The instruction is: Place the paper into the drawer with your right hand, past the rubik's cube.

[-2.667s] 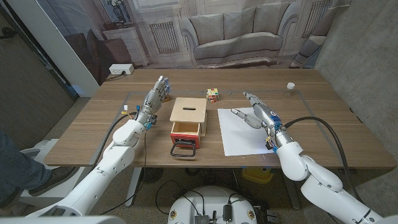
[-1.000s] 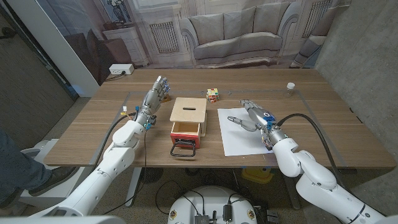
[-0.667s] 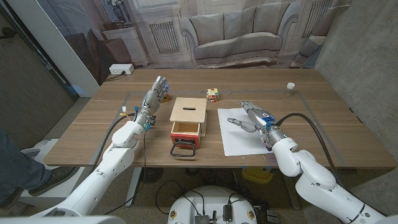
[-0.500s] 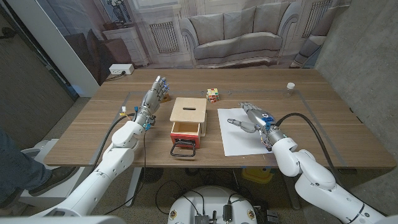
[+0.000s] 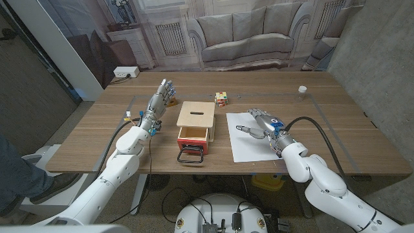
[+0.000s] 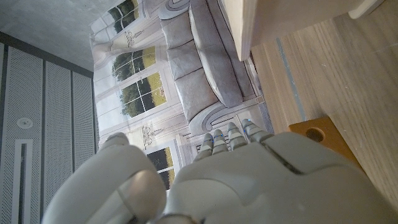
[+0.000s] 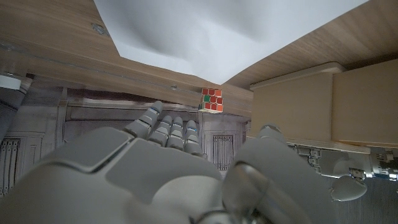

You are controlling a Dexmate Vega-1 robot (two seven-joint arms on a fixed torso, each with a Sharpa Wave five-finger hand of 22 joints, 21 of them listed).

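Note:
A white sheet of paper (image 5: 259, 141) lies on the table to the right of the wooden drawer box (image 5: 196, 114). The box's drawer (image 5: 193, 134) is pulled out toward me, showing a red-orange front and a black handle (image 5: 191, 156). A rubik's cube (image 5: 222, 98) stands behind the gap between box and paper. My right hand (image 5: 261, 122) hovers over the paper's far left part with fingers apart and nothing in it; whether it touches the sheet is unclear. In the right wrist view the paper (image 7: 236, 28), the cube (image 7: 211, 99) and the box (image 7: 311, 102) lie beyond my fingers (image 7: 168, 127). My left hand (image 5: 162, 98) is held level left of the box, holding nothing.
A small white cap (image 5: 302, 90) sits at the table's far right. A taped rectangle marks the work area on the wooden table (image 5: 349, 139). In the left wrist view, an orange-brown block with a hole (image 6: 317, 134) lies on the table by my left hand (image 6: 249, 180).
My right hand has moved down a little and turned left over the paper, its fingers now pointing toward the box. The left arm has not moved.

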